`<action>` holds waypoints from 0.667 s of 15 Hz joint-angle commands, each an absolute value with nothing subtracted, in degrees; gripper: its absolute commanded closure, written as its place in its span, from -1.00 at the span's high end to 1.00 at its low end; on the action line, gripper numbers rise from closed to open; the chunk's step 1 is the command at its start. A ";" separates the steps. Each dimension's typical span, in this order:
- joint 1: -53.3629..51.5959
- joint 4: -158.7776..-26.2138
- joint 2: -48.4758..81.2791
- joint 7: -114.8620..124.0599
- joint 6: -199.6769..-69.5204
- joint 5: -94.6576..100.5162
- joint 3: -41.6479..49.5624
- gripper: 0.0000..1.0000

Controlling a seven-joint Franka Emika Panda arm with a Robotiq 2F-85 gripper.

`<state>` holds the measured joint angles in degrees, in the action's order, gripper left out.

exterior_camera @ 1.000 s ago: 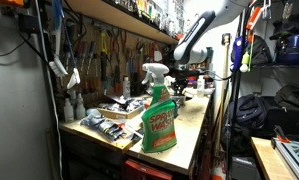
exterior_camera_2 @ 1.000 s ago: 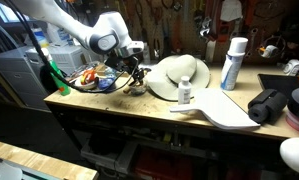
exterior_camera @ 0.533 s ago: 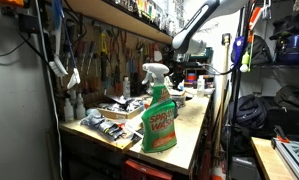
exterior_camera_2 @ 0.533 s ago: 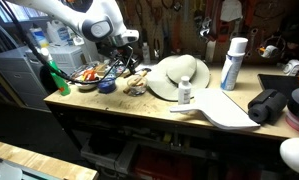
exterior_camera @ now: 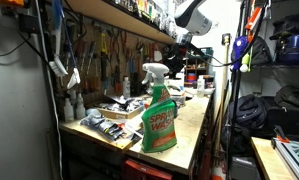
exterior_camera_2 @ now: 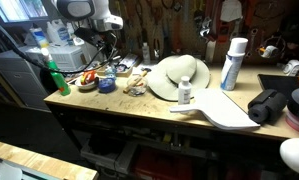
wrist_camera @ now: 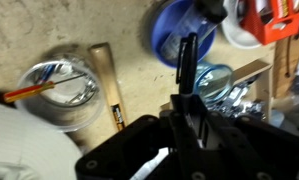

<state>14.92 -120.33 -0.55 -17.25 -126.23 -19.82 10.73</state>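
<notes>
The spray bottle [exterior_camera: 159, 115] was green with a red label. The bowl [wrist_camera: 175, 32] was blue, the handle [wrist_camera: 108, 85] light brown, the hat [exterior_camera_2: 177, 76] white, the gripper [wrist_camera: 185, 112] black.

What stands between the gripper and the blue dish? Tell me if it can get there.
Probably yes. The gripper hangs above the bench, and the blue dish lies partly covered just past the fingers. A clear container sits over it, and the clear jar beside it crowds one side.

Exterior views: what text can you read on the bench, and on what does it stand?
"SPRAY WASH": label of the green spray bottle, soft but readable.
White spray can: label too blurred to read.
Small white bottle: print too small to read.
Wrist view: print on the wooden handle too blurred to read.
</notes>
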 commanded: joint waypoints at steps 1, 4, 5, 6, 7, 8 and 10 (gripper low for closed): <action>12.46 -121.78 -1.17 -19.23 -120.93 -21.73 10.42 -0.78; 10.98 -120.84 1.10 -17.63 -122.84 -22.71 9.62 -0.78; 10.76 -120.93 1.25 -17.41 -123.30 -22.90 9.50 -0.78; 10.62 -121.42 0.90 -17.55 -123.15 -22.78 9.39 -0.78; 10.62 -122.30 0.15 -17.77 -121.89 -21.14 9.37 -0.79; 10.89 -123.14 -0.89 -17.66 -119.13 -19.49 9.67 -0.79; 11.53 -123.91 -1.36 -17.17 -115.82 -17.09 10.43 -0.79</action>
